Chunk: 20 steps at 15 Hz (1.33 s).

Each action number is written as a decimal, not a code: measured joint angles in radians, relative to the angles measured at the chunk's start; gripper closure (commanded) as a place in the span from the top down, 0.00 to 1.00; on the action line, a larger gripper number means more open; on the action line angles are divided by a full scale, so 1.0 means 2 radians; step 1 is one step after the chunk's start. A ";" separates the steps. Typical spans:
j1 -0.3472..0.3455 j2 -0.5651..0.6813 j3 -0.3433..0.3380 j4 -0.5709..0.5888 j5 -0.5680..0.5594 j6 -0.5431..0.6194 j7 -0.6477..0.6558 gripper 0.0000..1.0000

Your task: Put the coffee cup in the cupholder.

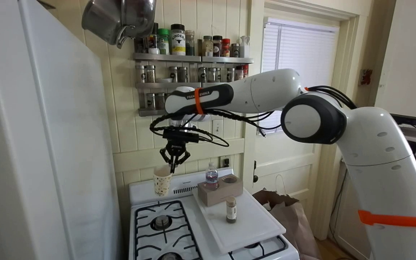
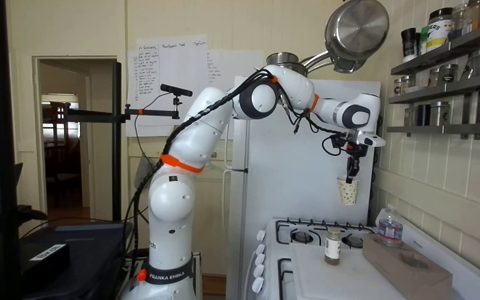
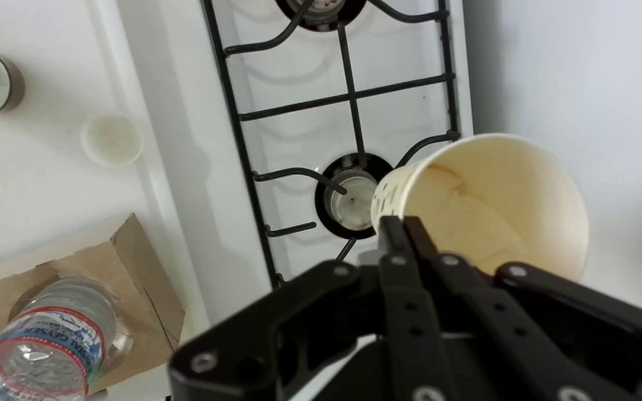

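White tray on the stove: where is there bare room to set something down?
In an exterior view, the widest bare patch on the white tray lies between the labelled jar and the rim nearest the camera. The far end is crowded: the cupholder stands there, holding a water bottle.

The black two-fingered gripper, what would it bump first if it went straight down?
Probably the black metal grate over the round grey rear burner; the cream speckled paper cup the gripper holds would touch first, though depth's unclear.

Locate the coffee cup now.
In the wrist view, the coffee cup is right of centre, its rim pinched in the pincer. Both exterior views show it in the air above the stove, near the fridge.
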 measured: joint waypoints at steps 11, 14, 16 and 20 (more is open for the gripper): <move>0.000 -0.127 -0.023 -0.174 -0.027 0.149 0.074 0.01; -0.006 -0.178 -0.025 -0.251 -0.037 0.219 0.083 0.01; -0.019 -0.210 -0.027 -0.305 -0.025 0.275 0.088 0.01; -0.047 -0.271 -0.032 -0.418 0.031 0.378 0.094 0.01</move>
